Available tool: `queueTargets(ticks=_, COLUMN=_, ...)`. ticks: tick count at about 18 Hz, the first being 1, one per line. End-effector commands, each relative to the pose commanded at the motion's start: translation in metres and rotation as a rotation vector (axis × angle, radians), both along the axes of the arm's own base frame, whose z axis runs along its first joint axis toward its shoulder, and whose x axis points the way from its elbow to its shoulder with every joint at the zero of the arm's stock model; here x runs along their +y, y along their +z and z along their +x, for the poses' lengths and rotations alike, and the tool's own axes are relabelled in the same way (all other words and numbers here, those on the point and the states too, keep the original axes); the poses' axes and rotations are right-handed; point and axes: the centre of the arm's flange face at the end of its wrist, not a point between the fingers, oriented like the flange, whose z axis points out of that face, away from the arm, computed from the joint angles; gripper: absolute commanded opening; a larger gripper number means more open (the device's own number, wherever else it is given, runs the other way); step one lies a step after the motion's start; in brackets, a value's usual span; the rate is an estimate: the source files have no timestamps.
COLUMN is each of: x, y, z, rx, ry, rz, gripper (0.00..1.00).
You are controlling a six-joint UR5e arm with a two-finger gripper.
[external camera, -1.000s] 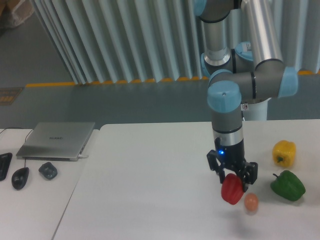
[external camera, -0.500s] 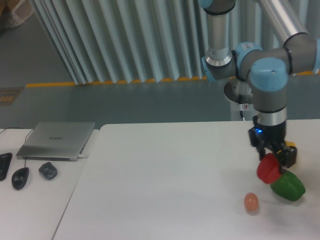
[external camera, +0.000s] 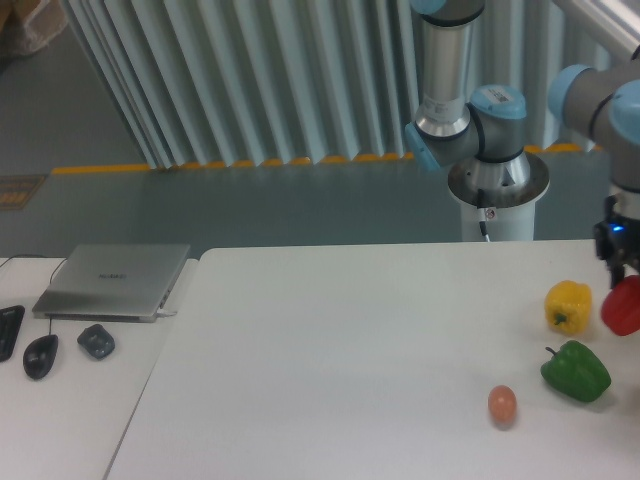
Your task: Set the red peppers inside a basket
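The red pepper (external camera: 623,306) is glossy red and hangs at the right edge of the view, above the table and to the right of the yellow pepper. My gripper (external camera: 625,285) is shut on the red pepper; only its left part shows, the rest is cut off by the frame edge. No basket is in view.
A yellow pepper (external camera: 568,305), a green pepper (external camera: 576,371) and a small orange egg-shaped thing (external camera: 502,404) lie on the white table (external camera: 350,350) at the right. A closed laptop (external camera: 115,280), a mouse (external camera: 41,355) and a dark object (external camera: 96,341) sit on the left table.
The gripper has carried the red pepper to the right and a little upward, from beside the orange egg to the right edge of the view.
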Motion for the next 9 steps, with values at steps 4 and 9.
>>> queueTargets(ticks=4, x=-0.026, y=0.004, z=-0.032, rx=0.067, ry=0.046, rz=0.028, gripper=0.43)
queueTargets(ticks=9, x=-0.052, y=-0.009, z=-0.071, rx=0.101, ry=0.050, rz=0.022, gripper=0.43)
